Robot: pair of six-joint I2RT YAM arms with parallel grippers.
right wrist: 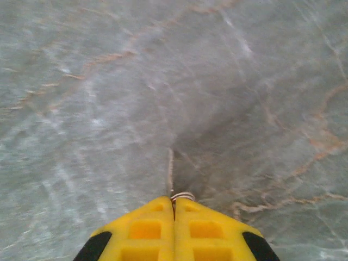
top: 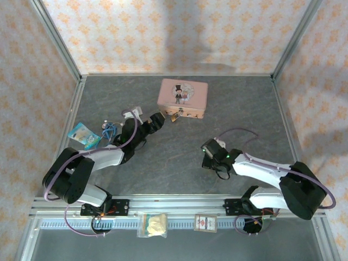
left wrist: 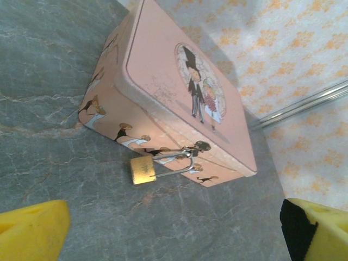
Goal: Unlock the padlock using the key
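Two grippers were busy; the left gripper was spread wide, and the padlock hung just ahead of it on the pink tin; the right gripper, far from the padlock, squeezed the key, tip poking forward; next, I think, the left must grab the padlock so the key can come.

Grey veined table with a pink tin (toward the back) and a blue packet
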